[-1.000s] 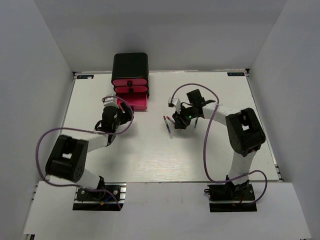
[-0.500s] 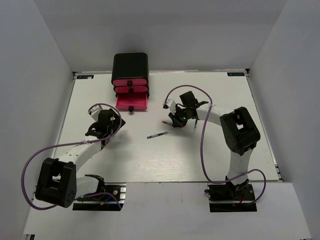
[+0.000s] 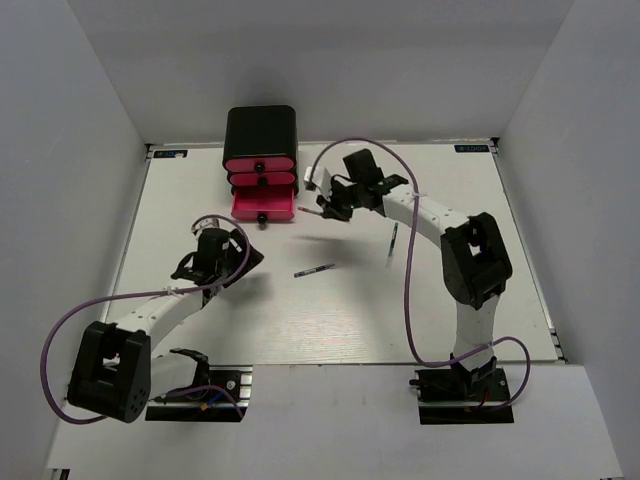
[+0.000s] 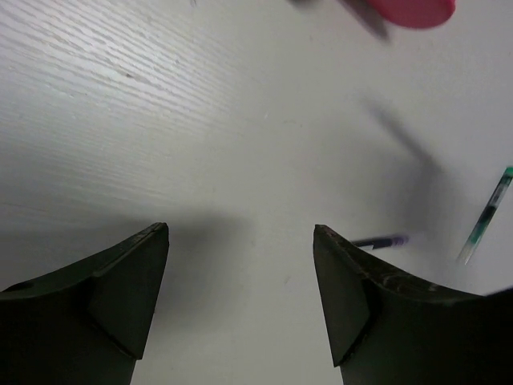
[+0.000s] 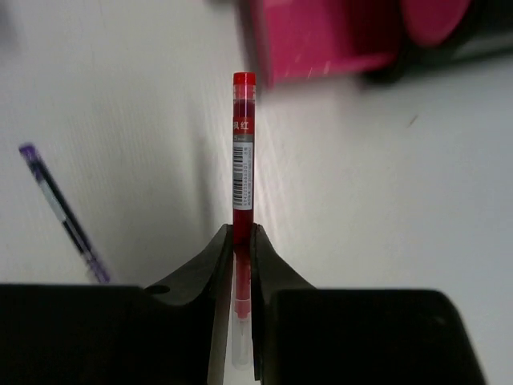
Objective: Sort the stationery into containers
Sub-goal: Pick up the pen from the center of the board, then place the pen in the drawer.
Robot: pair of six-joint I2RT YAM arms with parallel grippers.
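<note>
The black box (image 3: 260, 132) with three pink drawers stands at the back; its bottom drawer (image 3: 264, 205) is pulled out. My right gripper (image 3: 325, 207) is shut on a red pen (image 5: 244, 144) and holds it just right of the open drawer (image 5: 321, 40), tip towards it. A dark purple pen (image 3: 315, 269) lies mid-table and also shows in the right wrist view (image 5: 64, 212). A green-tinted pen (image 3: 393, 243) lies to its right. My left gripper (image 3: 238, 258) is open and empty (image 4: 240, 231) above bare table, left of both pens.
In the left wrist view the purple pen (image 4: 381, 241) and the green pen (image 4: 489, 216) lie ahead to the right, with a pink drawer front (image 4: 409, 10) at the top edge. White walls enclose the table on three sides.
My right gripper has carried the red pen from mid-table up and left to the open drawer. My left arm has pulled back from the drawer toward the near left. The purple pen shifted on the table.
</note>
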